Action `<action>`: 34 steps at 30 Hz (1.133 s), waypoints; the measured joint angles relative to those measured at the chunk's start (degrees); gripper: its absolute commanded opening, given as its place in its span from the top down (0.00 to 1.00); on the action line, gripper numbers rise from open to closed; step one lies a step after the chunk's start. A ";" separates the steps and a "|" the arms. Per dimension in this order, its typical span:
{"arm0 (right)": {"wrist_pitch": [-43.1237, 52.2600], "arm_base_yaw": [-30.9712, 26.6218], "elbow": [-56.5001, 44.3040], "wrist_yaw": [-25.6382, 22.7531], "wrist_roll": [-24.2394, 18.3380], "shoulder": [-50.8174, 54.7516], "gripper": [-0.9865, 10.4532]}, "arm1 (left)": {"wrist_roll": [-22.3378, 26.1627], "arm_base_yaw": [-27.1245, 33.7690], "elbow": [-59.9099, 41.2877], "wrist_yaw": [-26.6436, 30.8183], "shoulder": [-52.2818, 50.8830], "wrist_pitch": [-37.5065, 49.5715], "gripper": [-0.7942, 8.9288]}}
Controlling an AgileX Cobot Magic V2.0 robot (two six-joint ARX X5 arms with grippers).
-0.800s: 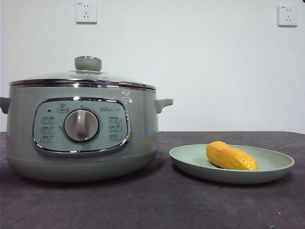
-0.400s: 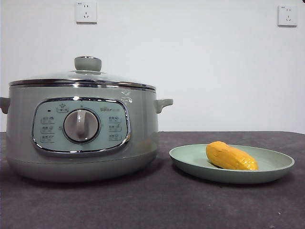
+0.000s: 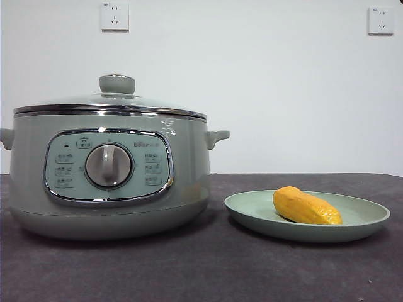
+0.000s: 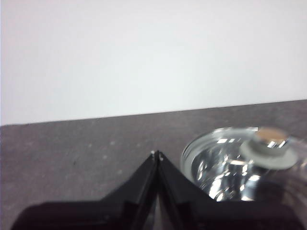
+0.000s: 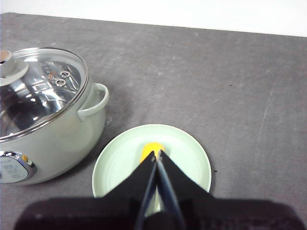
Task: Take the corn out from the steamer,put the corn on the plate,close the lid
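The yellow-orange corn (image 3: 306,206) lies on the pale green plate (image 3: 264,211), which sits to the right of the steamer (image 3: 107,170). The glass lid (image 3: 94,100) with its grey-green knob (image 3: 117,83) rests closed on the steamer's chrome rim. My right gripper (image 5: 157,154) hangs shut high above the plate (image 5: 120,163), and the corn (image 5: 151,149) shows just past its tips. My left gripper (image 4: 157,154) is shut and empty, raised beside the lid (image 4: 225,163) and its knob (image 4: 269,143). Neither arm appears in the front view.
The dark grey table (image 3: 208,264) carries only the steamer and the plate. A white wall with two sockets (image 3: 114,16) stands behind. The steamer's side handle (image 5: 96,101) points toward the plate.
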State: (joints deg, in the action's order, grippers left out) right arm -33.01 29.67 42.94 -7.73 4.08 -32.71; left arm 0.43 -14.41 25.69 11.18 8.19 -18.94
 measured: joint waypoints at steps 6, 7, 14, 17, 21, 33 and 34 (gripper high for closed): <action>0.00 0.00 0.00 0.00 0.00 0.00 0.91 | 0.61 6.03 -14.80 -9.14 -4.42 7.06 0.92; 0.00 0.00 0.00 0.00 0.00 0.00 0.91 | 0.63 6.69 -16.39 -10.49 -4.85 7.19 0.92; 0.00 0.00 0.00 0.00 0.00 0.00 0.91 | 0.68 9.33 -22.97 -12.50 -7.74 7.56 0.92; 0.00 0.00 0.00 0.02 0.00 0.00 0.91 | 0.70 10.19 -24.35 -12.48 -7.80 7.67 0.92; 0.00 0.00 0.00 0.00 0.00 0.00 0.91 | 0.68 11.15 -24.41 -12.50 -7.91 7.82 0.92; 0.00 0.00 0.00 0.00 0.00 0.00 0.91 | 0.68 11.32 -24.41 -12.46 -7.91 7.82 0.92; 0.00 0.00 0.00 0.00 0.00 0.00 0.91 | 0.68 11.32 -24.41 -12.46 -7.91 7.82 0.92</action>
State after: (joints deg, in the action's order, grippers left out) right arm -33.01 29.67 42.94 -7.73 4.08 -32.71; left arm 1.10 -3.09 1.28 -1.28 0.27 -11.11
